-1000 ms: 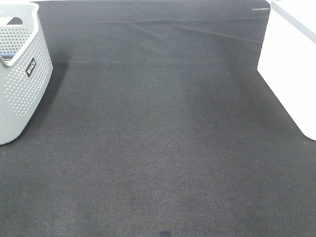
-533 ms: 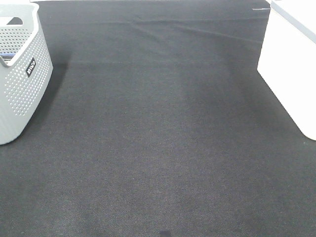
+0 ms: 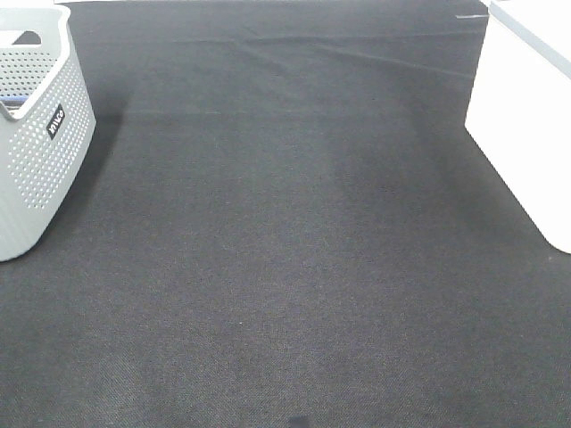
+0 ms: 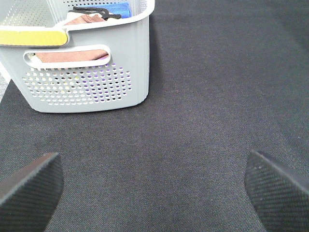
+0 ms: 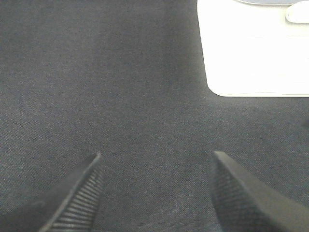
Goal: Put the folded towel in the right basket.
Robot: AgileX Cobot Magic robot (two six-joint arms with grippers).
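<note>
A pink-brown towel (image 4: 79,20) lies inside the grey perforated left basket (image 4: 87,87), which stands at the left edge in the high view (image 3: 45,152). The white right basket (image 3: 526,116) stands at the right edge and shows in the right wrist view (image 5: 251,48); its inside is hidden. My left gripper (image 4: 154,183) is open and empty over the black cloth, a short way in front of the grey basket. My right gripper (image 5: 155,164) is open and empty over the cloth, short of the white basket. Neither arm shows in the high view.
The grey basket also holds a blue item (image 4: 116,9) and a black object (image 4: 94,12), and a yellow strip (image 4: 31,37) lies along its rim. A black cloth (image 3: 285,250) covers the table between the baskets.
</note>
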